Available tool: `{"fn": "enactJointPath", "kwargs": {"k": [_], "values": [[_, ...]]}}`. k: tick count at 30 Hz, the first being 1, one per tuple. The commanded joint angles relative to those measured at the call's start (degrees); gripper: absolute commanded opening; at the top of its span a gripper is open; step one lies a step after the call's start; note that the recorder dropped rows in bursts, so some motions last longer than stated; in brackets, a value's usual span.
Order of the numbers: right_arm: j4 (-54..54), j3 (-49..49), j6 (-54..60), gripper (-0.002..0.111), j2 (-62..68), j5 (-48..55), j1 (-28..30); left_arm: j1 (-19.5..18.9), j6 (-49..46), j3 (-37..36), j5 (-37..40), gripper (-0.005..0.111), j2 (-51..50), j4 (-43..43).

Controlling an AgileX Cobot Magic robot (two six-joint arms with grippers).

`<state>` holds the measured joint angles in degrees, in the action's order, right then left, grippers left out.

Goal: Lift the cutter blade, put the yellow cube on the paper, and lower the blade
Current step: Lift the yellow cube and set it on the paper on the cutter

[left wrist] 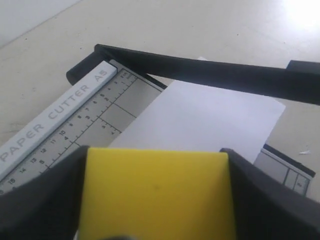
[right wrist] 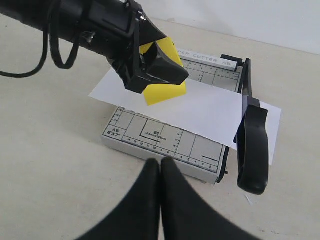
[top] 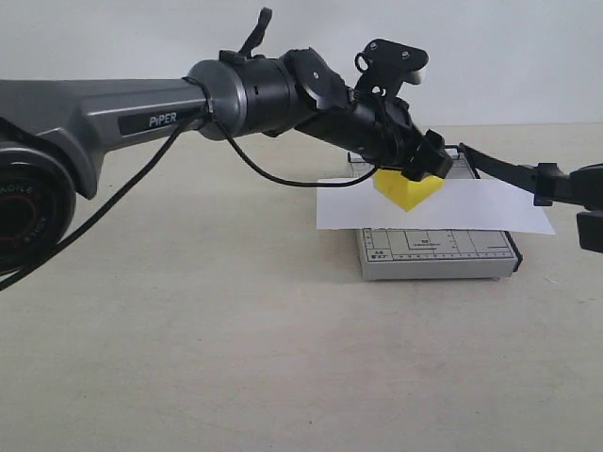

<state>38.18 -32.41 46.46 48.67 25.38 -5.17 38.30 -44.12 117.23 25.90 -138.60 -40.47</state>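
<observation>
My left gripper point(top: 420, 173) is shut on the yellow cube point(top: 407, 191) and holds it tilted, low over the white paper point(top: 471, 209). The frames do not show whether the cube touches the paper. Black fingers point(left wrist: 45, 200) press both sides of the cube point(left wrist: 157, 195). The paper point(left wrist: 200, 120) lies across the grey cutter base point(top: 438, 254). The cutter blade point(top: 499, 168) is raised at the base's right side, its handle point(right wrist: 252, 150) in the air. My right gripper point(right wrist: 160, 167) is shut and empty, to the right of the base point(right wrist: 165, 140).
The grey left arm point(top: 113, 113) and its black cable point(top: 283, 179) stretch across the beige table point(top: 236, 358) from the left. A white wall point(top: 528, 56) stands behind. The right gripper point(top: 589, 202) sits at the right edge of the exterior view.
</observation>
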Motion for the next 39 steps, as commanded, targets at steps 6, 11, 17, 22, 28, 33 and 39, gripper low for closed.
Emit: {"fn": "enactJointPath", "kwargs": {"k": [6, 11, 17, 22, 28, 33, 39], "values": [[0.0, -0.3, 0.6, 0.000, 0.0, -0.3, -0.2, 0.0, 2.0, 3.0, 1.4, 0.004, -3.3, 4.0], [0.0, -0.3, 0.6, 0.000, 0.0, -0.3, -0.2, 0.0, 2.0, 3.0, 1.1, 0.004, -4.0, 4.0], [0.0, -0.3, 0.6, 0.000, 0.0, -0.3, -0.2, 0.0, 2.0, 3.0, -0.3, 0.004, -4.0, 4.3], [0.0, -0.3, 0.6, 0.000, 0.0, -0.2, -0.2, 0.0, 2.0, 3.0, -0.5, 0.015, -4.0, 4.3], [0.0, -0.3, 0.6, 0.000, 0.0, 0.1, -0.2, 0.0, 2.0, 3.0, -1.8, 0.080, -4.0, 1.9], [0.0, -0.3, 0.5, 0.000, 0.0, 0.1, -0.2, 0.0, 2.1, 3.0, -0.7, 0.077, -2.0, -4.2], [0.0, -0.3, 0.5, 0.000, 0.0, 0.1, -0.2, 0.0, 7.3, 3.0, 8.5, 0.057, 2.0, -4.2]]}}
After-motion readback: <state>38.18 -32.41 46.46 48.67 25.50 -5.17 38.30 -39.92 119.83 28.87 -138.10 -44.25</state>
